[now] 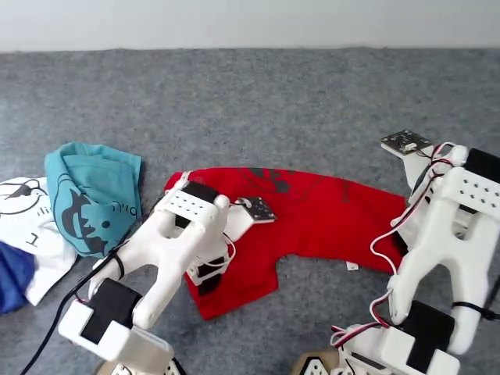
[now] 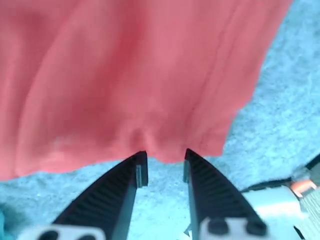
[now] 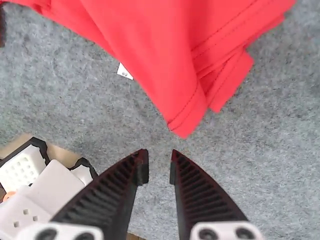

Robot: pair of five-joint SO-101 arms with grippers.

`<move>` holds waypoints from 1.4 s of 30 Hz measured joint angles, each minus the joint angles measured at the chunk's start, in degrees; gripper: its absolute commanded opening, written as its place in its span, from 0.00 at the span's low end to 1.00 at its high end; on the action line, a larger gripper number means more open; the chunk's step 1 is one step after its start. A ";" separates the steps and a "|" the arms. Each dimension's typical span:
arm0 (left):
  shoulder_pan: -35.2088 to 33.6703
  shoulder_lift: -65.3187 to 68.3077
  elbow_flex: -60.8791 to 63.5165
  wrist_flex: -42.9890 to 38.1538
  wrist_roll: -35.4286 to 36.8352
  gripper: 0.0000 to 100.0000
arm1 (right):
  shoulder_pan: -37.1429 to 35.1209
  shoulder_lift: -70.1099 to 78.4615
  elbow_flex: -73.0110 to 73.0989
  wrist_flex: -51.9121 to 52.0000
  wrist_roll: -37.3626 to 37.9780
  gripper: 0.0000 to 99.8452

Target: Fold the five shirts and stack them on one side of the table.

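A red shirt (image 1: 312,215) lies spread across the middle of the grey carpet, its left part folded into a point toward the front. My left gripper (image 2: 164,159) is open, its tips right at the puckered hem of the red shirt (image 2: 135,80), with carpet showing between the fingers. In the high view the left arm (image 1: 183,234) hangs over the shirt's left half. My right gripper (image 3: 157,162) stands slightly open with nothing in it, just short of the folded corner of the red shirt (image 3: 185,60). The right arm (image 1: 449,219) stands at the shirt's right end.
A folded teal shirt (image 1: 92,191) lies at the left, partly on a white shirt (image 1: 27,223), with a blue shirt (image 1: 12,273) at the left edge. A small white tag (image 3: 125,71) pokes out from the red shirt's front edge. Bare grey carpet (image 1: 297,101) stretches behind.
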 measured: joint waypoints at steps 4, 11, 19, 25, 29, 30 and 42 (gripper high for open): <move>1.85 -1.58 0.00 0.18 0.09 0.13 | 0.00 0.00 0.00 0.00 0.00 0.08; 1.76 -2.55 3.25 -1.67 0.09 0.13 | 0.00 0.00 0.00 0.00 0.00 0.08; 1.76 0.09 4.92 -5.19 0.09 0.13 | 0.00 0.00 0.00 0.00 0.00 0.08; 1.76 0.70 4.92 -6.86 0.09 0.08 | 0.00 0.00 0.00 0.00 0.00 0.08; 0.88 0.70 4.92 -7.30 0.09 0.04 | 0.00 0.00 0.00 0.00 0.00 0.08; 0.79 0.70 4.92 -7.30 0.09 0.04 | 0.00 0.00 0.00 0.00 0.00 0.08; 0.44 0.79 -2.11 0.26 0.09 0.04 | 0.00 0.00 0.00 0.00 0.00 0.08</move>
